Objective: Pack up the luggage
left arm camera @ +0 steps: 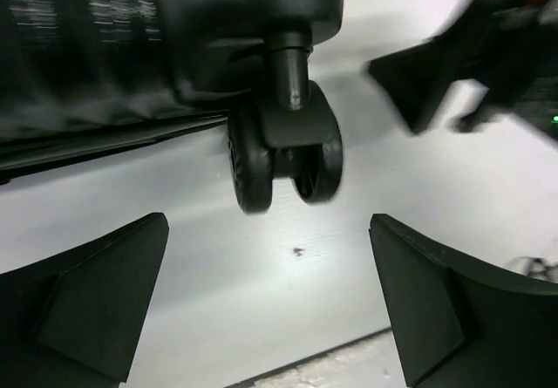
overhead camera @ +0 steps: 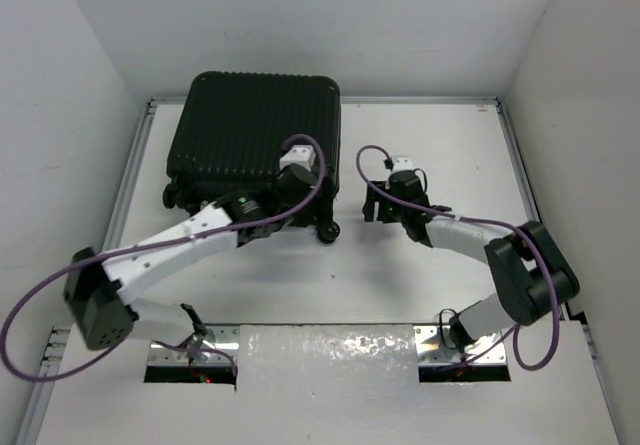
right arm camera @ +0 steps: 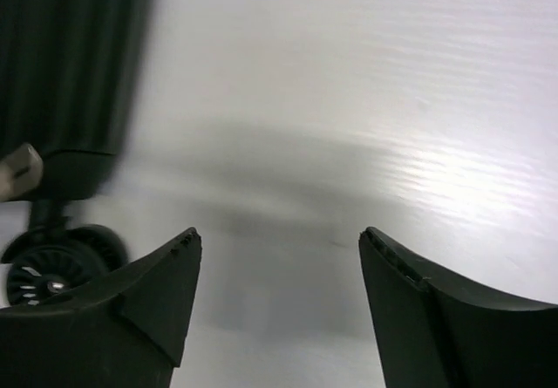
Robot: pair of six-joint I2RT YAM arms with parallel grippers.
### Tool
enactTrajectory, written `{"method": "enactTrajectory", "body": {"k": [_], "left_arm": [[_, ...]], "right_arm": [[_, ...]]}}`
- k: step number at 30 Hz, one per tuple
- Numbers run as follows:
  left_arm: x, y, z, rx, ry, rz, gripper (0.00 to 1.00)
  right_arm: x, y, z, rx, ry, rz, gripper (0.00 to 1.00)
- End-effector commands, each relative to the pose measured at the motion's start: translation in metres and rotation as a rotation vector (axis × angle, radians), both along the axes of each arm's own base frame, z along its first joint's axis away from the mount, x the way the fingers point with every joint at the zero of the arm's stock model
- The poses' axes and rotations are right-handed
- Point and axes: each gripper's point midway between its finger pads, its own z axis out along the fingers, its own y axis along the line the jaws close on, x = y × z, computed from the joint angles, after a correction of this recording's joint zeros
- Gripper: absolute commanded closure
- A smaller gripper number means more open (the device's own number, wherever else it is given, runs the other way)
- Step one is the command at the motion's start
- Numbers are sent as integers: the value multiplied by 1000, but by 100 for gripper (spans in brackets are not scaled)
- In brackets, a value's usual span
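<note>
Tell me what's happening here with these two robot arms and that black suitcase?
Two robot arms are working at a black suitcase that lies flat, apparently shut, on the white table. The left arm reaches to the case's near right corner, its jaws open and empty in front of a wheel. The right arm hovers just right of the case over bare table, jaws open too. Neither holds anything.

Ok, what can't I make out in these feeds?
Top view: inside of the black ribbed hard-shell suitcase, hidden by its shell.
Top view: fingers of the left tool, hidden under its wrist.
Left wrist view: right arm, blurred, cut by the edge.
Right wrist view: small black wheel, partly behind a finger of the right tool.
</note>
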Motion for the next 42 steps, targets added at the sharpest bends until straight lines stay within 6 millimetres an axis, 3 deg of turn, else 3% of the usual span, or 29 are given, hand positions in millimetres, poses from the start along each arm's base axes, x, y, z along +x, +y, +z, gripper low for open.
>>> {"method": "enactTrajectory", "body": {"k": [1,3,4,6,8,11,12,15,18,20,21,22,26,27,29,30,32,33,34,36,38,42], "left_arm": [[22,-14,30,-2,-88,34,0],[27,-25,17,15,-65,15,0],[27,-30,14,10,-56,4,0],[32,-36,3,22,-42,7,0],[39,-37,-6,59,-35,31,0],[47,-33,-13,113,-32,74,9],[50,-32,-13,125,-35,84,20],[61,-32,-12,166,-45,120,30],[68,-28,-24,224,-28,154,39],[74,-28,-27,242,-30,165,66],[76,-27,-27,247,-31,171,95],[78,-26,-27,255,-32,184,100],[69,-21,-20,224,-36,195,100],[64,-13,-27,229,-38,207,100],[58,-2,-6,147,-90,246,100],[50,11,-17,171,-85,259,100],[41,25,-2,120,-114,289,100],[35,35,-10,139,-109,298,100],[29,42,-1,109,-127,305,100],[21,54,-8,110,-127,318,100],[14,64,-2,88,-140,334,100],[2,73,0,51,-146,307,100]], "right_arm": [[-8,-30,14,0,-15,-110,27],[-19,-49,8,-6,3,-154,22],[-19,-53,17,26,-25,-166,21],[-26,-62,15,44,-24,-180,21],[-28,-62,21,53,-36,-161,21],[-30,-55,29,82,-54,-117,21],[-30,-51,31,98,-60,-101,21],[-29,-39,35,131,-68,-40,21],[-32,-32,33,142,-56,7,21],[-32,-29,33,155,-67,27,21],[-34,-25,34,173,-76,51,21],[-34,-22,35,181,-84,71,21],[-43,9,41,202,-124,238,23],[-41,17,47,174,-159,282,24],[-47,43,47,142,-176,369,24],[-47,50,47,130,-189,395,26],[-53,66,38,135,-183,438,28],[-51,76,46,163,-232,453,30],[-52,82,47,169,-251,469,30],[-53,100,48,143,-289,510,31],[-52,114,52,140,-309,514,33],[-63,150,73,171,-401,554,36]]}}
